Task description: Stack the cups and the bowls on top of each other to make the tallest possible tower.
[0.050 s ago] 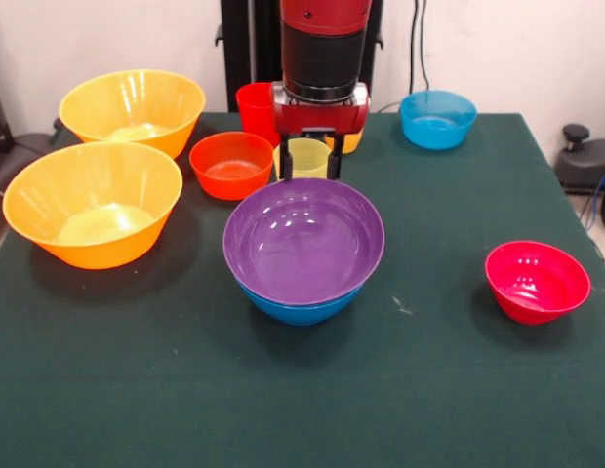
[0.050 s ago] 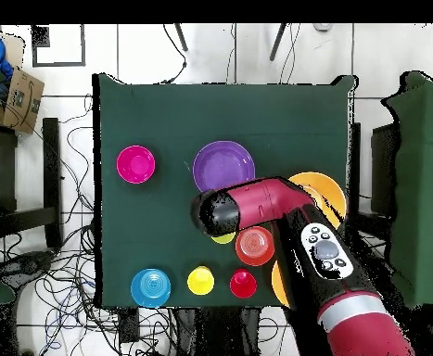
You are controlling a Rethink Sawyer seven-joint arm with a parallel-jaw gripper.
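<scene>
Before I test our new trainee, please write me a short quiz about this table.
1. True or false: the purple bowl sits inside a blue bowl.
2. Which bowl stands nearest the right edge of the front view? A. pink bowl B. purple bowl C. blue bowl
3. Which cup is at the end effector?

Key: 1 true; 2 A; 3 the pale yellow cup.
</scene>
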